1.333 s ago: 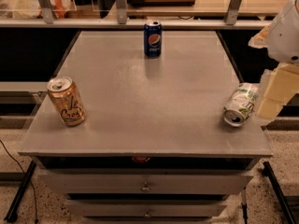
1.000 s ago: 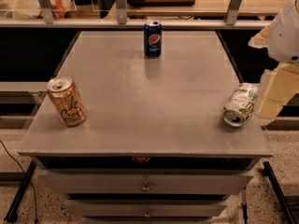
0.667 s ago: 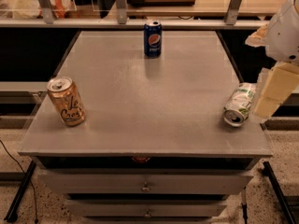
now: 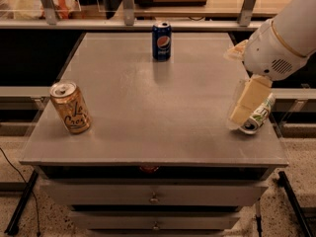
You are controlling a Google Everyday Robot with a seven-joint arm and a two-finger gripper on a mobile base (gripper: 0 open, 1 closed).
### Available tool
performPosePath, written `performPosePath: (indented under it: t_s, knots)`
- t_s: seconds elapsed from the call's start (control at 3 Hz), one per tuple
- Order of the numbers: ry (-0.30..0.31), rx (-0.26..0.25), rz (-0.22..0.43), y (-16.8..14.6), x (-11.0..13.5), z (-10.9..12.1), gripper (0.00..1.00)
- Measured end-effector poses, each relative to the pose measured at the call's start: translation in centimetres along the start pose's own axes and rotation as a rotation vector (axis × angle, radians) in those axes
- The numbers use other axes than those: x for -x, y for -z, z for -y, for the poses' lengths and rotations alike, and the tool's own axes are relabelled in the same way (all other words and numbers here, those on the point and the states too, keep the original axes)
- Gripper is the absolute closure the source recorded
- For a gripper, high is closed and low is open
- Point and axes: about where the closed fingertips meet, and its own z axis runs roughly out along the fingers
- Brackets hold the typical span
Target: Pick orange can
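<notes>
The orange can (image 4: 71, 107) stands upright, slightly tilted, near the front left corner of the grey table (image 4: 148, 102). It has dark cursive script and a silver top with a pull tab. My gripper (image 4: 245, 105) hangs over the table's right edge, far to the right of the orange can, with its pale fingers pointing down. It sits just in front of a pale green-and-white can (image 4: 257, 116) that lies on its side and is partly hidden behind it. The white arm enters from the upper right.
A blue Pepsi can (image 4: 161, 40) stands upright at the back centre of the table. A counter with metal posts (image 4: 127, 4) runs behind the table. Drawers (image 4: 154, 196) sit below the front edge.
The arm and gripper have shifted left, further in over the table's right edge and in front of the lying can. The cans have not moved.
</notes>
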Motion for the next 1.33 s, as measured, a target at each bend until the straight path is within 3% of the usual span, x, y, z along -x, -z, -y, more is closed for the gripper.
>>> performPosePath:
  t_s: [0.33, 0.67, 1.0, 1.33]
  knots:
    - [-0.03, 0.028, 0.135, -2.9, 2.6, 0.4, 0.0]
    - [-0.12, 0.073, 0.305, -5.8, 5.7, 0.6, 0.0]
    - [-0.128, 0.08, 0.34, -5.7, 6.8, 0.6, 0.0]
    - [-0.13, 0.046, 0.393, -6.0, 7.1, 0.0, 0.0]
